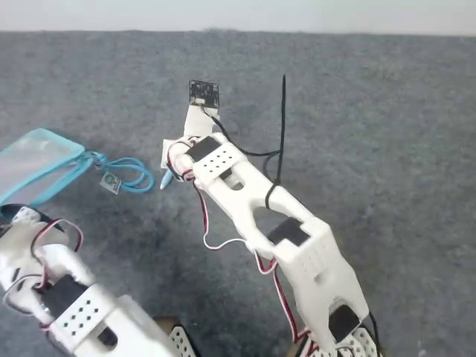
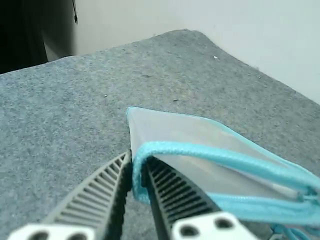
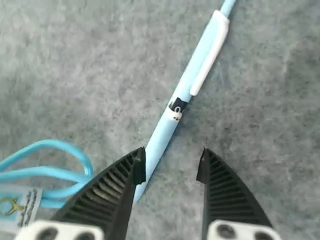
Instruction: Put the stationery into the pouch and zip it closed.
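A translucent pouch (image 1: 33,160) with light blue trim lies at the table's left edge, its blue cord (image 1: 126,175) looped out to its right. My left gripper (image 2: 136,172) is shut on the pouch's (image 2: 200,150) blue trimmed edge. A light blue pen (image 3: 187,97) with a white clip lies flat on the grey mat. My right gripper (image 3: 170,162) hangs open just above the pen's tip end, one finger (image 3: 122,177) beside the barrel. In the high view the pen's tip (image 1: 165,181) peeks out from under the right arm (image 1: 223,167), beside the cord.
Grey carpet-like mat (image 1: 372,134) covers the table, with free room to the right and far side. A small tag (image 3: 22,210) on the blue cord (image 3: 47,172) lies close to the right gripper's finger. A black cable (image 1: 282,119) rises from the right arm.
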